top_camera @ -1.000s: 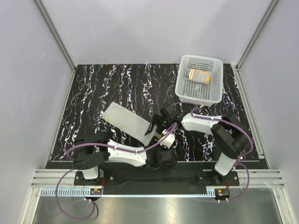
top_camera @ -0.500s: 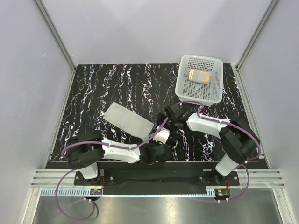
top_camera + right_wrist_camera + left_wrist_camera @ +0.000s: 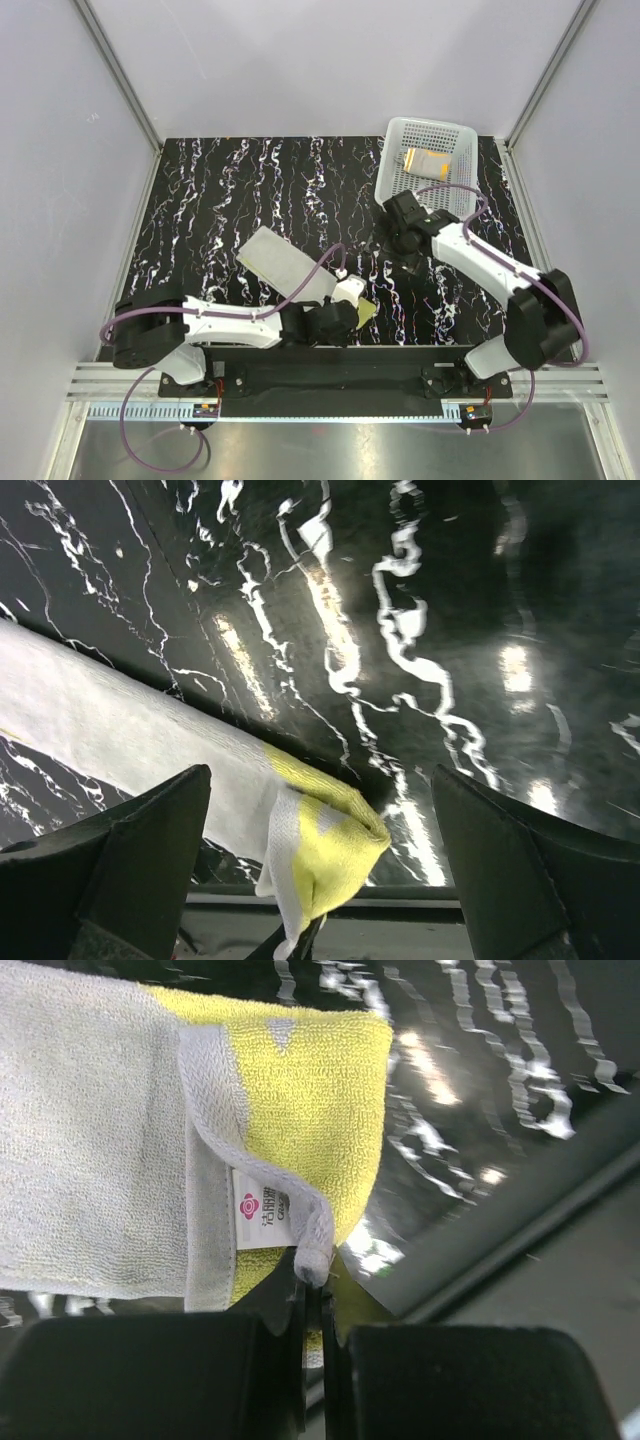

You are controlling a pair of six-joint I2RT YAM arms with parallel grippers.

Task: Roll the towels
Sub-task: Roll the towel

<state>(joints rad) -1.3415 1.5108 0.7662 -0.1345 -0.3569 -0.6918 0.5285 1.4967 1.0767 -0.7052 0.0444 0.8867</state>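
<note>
The yellow towel (image 3: 283,268) lies grey side up on the table's near middle, and its near right corner (image 3: 366,309) is turned over to show yellow. My left gripper (image 3: 354,314) is shut on that corner. In the left wrist view the grey hem and label (image 3: 250,1206) run into the closed jaws of that gripper (image 3: 316,1295). My right gripper (image 3: 400,250) stands open over bare table, between the towel and the basket. In its own view this gripper (image 3: 320,775) has the folded yellow corner (image 3: 340,840) below and between its fingers, untouched. The orange towel (image 3: 425,162) lies in the basket.
The white perforated basket (image 3: 397,195) stands at the far right of the black marbled table (image 3: 220,190), just beyond the right gripper. Grey walls close in the left, right and back sides. A metal rail (image 3: 330,380) runs along the near edge by the arm bases.
My left gripper has shut on the yellow towel's near corner and drawn it toward the near edge. The right arm has swung away toward the basket, still open.
</note>
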